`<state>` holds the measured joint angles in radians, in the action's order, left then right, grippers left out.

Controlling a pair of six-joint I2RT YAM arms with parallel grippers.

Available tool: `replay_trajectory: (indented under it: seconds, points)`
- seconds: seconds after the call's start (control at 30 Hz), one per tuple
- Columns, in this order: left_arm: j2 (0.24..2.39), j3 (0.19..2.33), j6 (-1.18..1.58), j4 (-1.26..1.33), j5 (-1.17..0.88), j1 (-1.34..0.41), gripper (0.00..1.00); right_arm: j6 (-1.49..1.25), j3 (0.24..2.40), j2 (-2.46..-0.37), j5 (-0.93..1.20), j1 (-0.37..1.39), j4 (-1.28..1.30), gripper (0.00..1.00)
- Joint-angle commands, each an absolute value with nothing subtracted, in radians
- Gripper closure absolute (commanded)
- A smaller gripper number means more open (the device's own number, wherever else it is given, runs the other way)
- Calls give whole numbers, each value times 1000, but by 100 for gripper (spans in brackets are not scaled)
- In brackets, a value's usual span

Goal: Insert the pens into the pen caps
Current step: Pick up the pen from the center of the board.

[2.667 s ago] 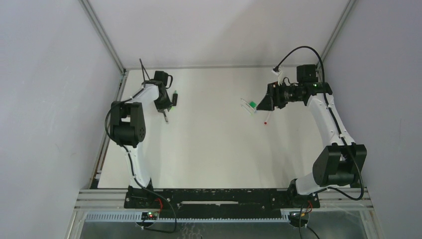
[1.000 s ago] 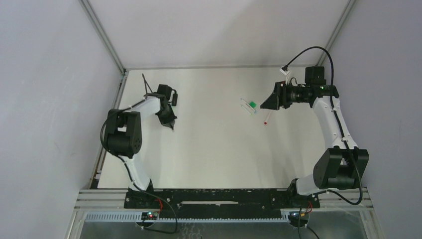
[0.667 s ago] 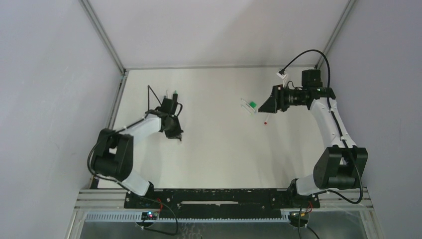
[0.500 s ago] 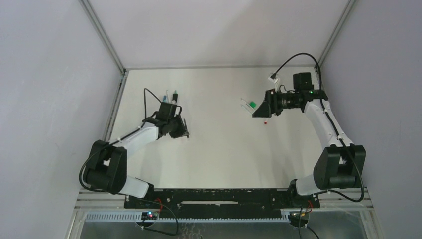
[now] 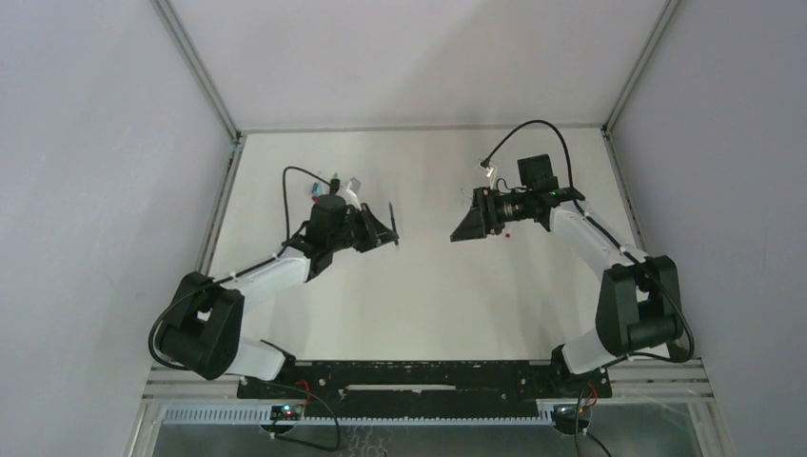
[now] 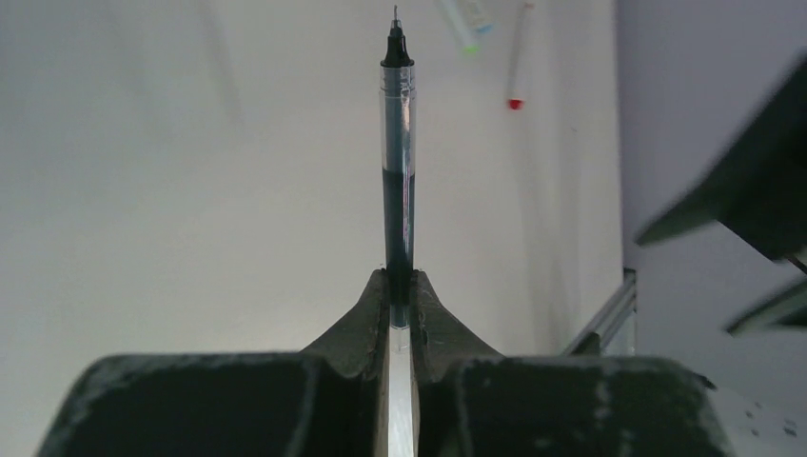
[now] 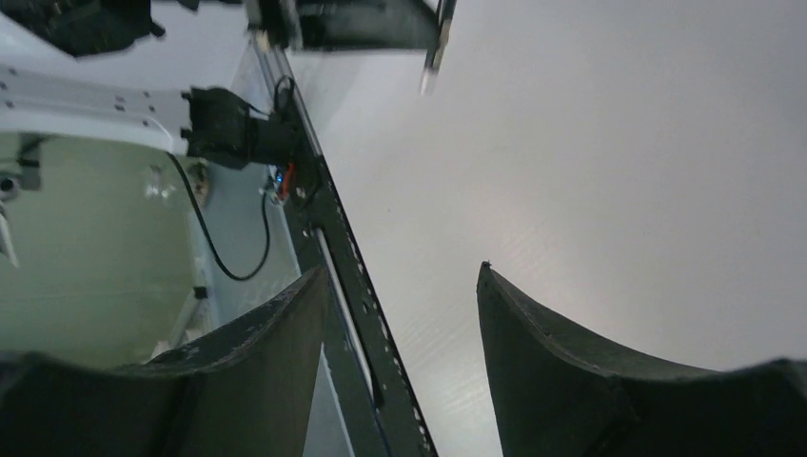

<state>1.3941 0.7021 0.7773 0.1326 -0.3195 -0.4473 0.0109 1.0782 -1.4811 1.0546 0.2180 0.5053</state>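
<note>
My left gripper (image 6: 400, 286) is shut on a thin dark pen (image 6: 398, 143), a clear barrel with black ink, its bare tip pointing away from the jaws. In the top view that left gripper (image 5: 376, 233) holds the pen (image 5: 390, 222) left of table centre. The right gripper (image 5: 459, 234) faces it from the right, open and empty, a short gap away. In the right wrist view its fingers (image 7: 285, 333) stand wide apart. A red-ended pen (image 6: 519, 57) and a green-ended pen (image 6: 463, 21) lie beyond. The pen caps are too small to pick out.
Small coloured pieces (image 5: 333, 181) lie at the back left of the white table (image 5: 419, 295). A red end (image 5: 511, 231) shows just in front of the right wrist. The black front rail (image 7: 357, 286) and the arm bases run along the near edge.
The left arm has swung from the back left towards the table centre with the dark pen. The right gripper has moved left, now covering the green-ended pens, and faces the left one.
</note>
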Motion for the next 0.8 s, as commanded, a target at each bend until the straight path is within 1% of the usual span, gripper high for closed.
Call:
replay_trajectory:
  seconds: [0.0, 0.13, 0.2, 0.43, 0.77]
  points:
    - [1423, 695, 793, 347, -414, -509, 100, -270, 1072, -1556, 1120, 227, 211, 33]
    - [1439, 713, 796, 408, -442, -556, 100, -390, 1073, -1589, 1100, 275, -33, 32]
    - [1446, 724, 799, 429, -453, -575, 100, -430, 1076, -1603, 1085, 303, -101, 32]
    - [1467, 716, 847, 538, -484, -591, 100, -438, 1087, -1631, 988, 338, -114, 33]
    - [1487, 716, 895, 631, -512, -609, 100, -452, 1088, -1647, 929, 381, -117, 36]
